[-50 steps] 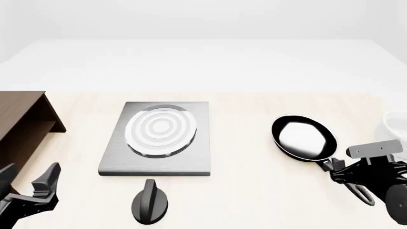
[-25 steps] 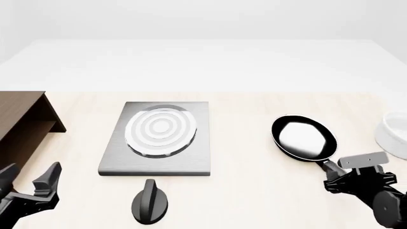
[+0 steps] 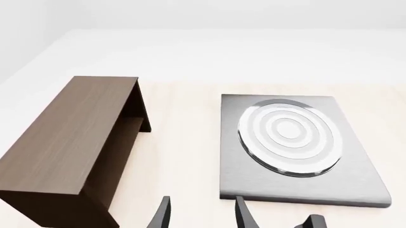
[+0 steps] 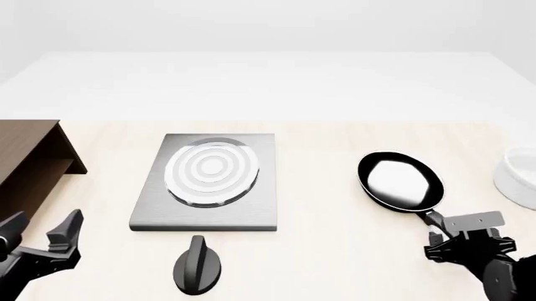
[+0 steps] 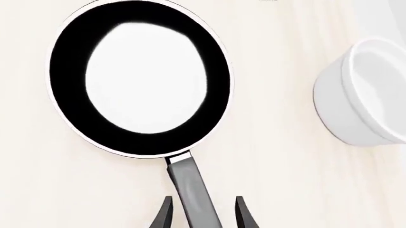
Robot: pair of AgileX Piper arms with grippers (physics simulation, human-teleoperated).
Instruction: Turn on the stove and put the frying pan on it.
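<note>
- The right gripper (image 5: 201, 213) is sitting nearest the camera, low at the counter's (image 4: 335, 251) near right edge, and its jaws are standing apart with the frying pan's handle (image 5: 193, 190) running between them, not yet pinched as far as the right wrist view shows.
- The step in hand looks to be the grasp of the pan handle; the next move is calling for the jaws to close squarely on the handle before any lift.
- The left gripper (image 4: 37, 235) is hovering at the near left corner, jaws apart and holding nothing, pointing forward over bare counter.
- The knob (image 4: 198, 265) is lying just beyond, in front of the stove's near edge and to the right of the left gripper; it appears untouched, so turning it on is probably still waiting.
- The frying pan (image 4: 400, 182) is resting flat on the counter, right of the stove (image 4: 209, 182) and well apart from it.
- The white bowl (image 5: 362, 95) is standing near the pan's right side, so a lift is needing clearance there.
- The brown cabinet (image 3: 76, 142) is standing left of the stove.
</note>
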